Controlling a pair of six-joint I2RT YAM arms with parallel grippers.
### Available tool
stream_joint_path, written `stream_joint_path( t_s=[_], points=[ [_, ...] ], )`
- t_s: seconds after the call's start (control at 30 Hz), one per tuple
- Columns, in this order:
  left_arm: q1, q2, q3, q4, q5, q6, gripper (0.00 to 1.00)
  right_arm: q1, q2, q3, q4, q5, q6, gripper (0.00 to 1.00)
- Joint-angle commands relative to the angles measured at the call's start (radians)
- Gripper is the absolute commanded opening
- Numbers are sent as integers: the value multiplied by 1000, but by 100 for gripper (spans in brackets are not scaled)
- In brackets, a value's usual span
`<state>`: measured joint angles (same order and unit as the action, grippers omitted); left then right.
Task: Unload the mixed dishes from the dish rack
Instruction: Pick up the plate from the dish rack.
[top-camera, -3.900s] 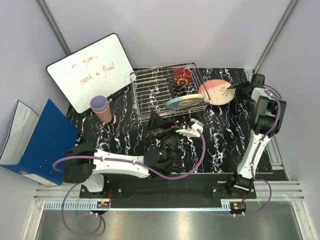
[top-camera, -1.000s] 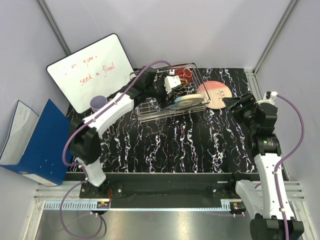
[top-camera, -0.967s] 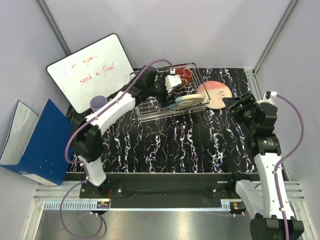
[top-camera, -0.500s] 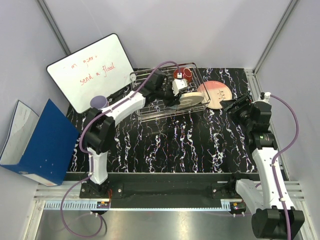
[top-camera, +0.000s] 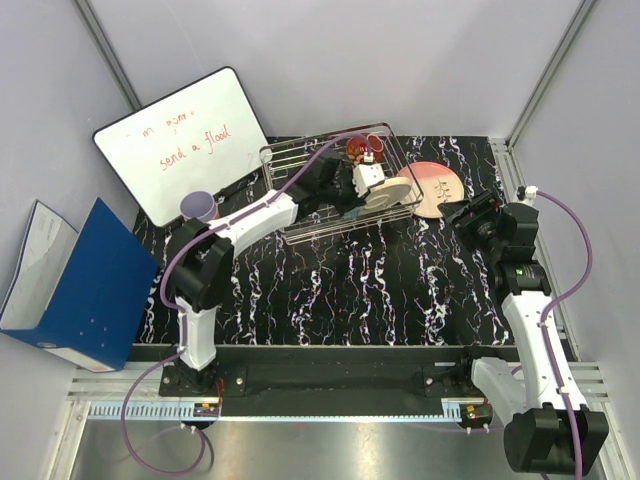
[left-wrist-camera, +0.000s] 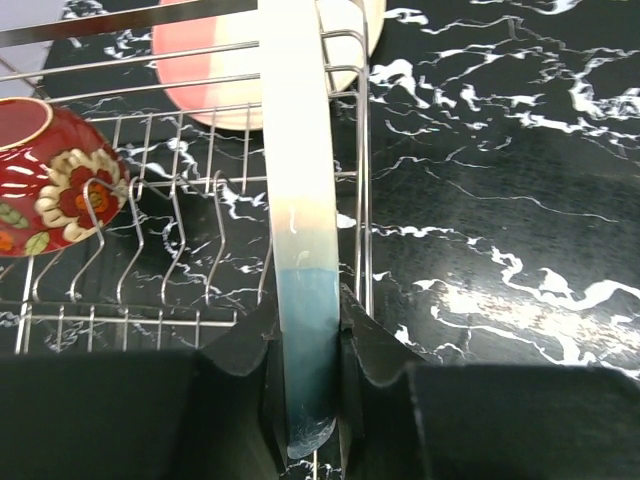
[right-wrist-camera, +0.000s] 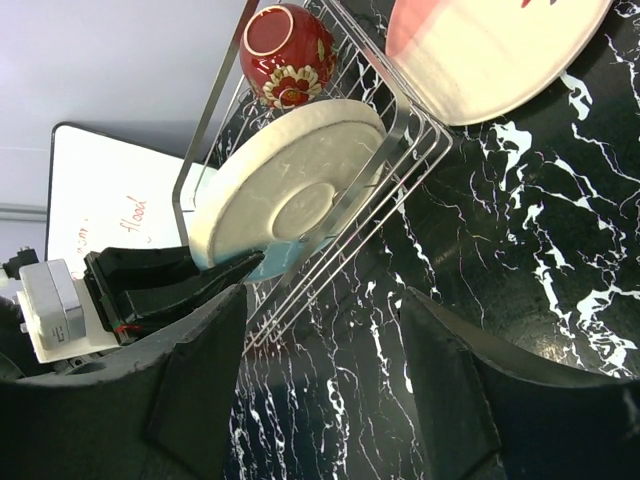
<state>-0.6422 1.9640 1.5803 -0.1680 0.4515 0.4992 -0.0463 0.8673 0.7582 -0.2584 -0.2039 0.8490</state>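
One left hand (left-wrist-camera: 308, 325) astride light-blue plate (left-wrist-camera: 297, 150)

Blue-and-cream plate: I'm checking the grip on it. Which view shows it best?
Left wrist: the plate is edge-on, its blue rim pinched by the left gripper. Right wrist shows its cream face in the dish rack; the top view half hides it behind the gripper.

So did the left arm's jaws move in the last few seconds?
Yes. The left jaws started on the near side of the dish rack and moved farther away, over it. They are now shut on the light-blue plate.
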Motion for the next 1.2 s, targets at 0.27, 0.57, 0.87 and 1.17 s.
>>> stream_joint_path(
  t_s=[0.27, 0.57, 0.87, 1.17],
  points=[
    [-23, -189, 124, 70, -450, -44, 0, 6, 15, 4, 68, -43, 48, 70],
    [-53, -235, 185, 53, -487, 9, 0, 6, 1, -3, 73, -52, 61, 70],
    [-198, -283, 144, 88, -728, 268, 0, 6, 7, 0, 73, -54, 84, 69],
    [-438, -332, -406, 741, -1221, 777, 0, 6, 58, 69, 18, -43, 107, 70]
  ],
)
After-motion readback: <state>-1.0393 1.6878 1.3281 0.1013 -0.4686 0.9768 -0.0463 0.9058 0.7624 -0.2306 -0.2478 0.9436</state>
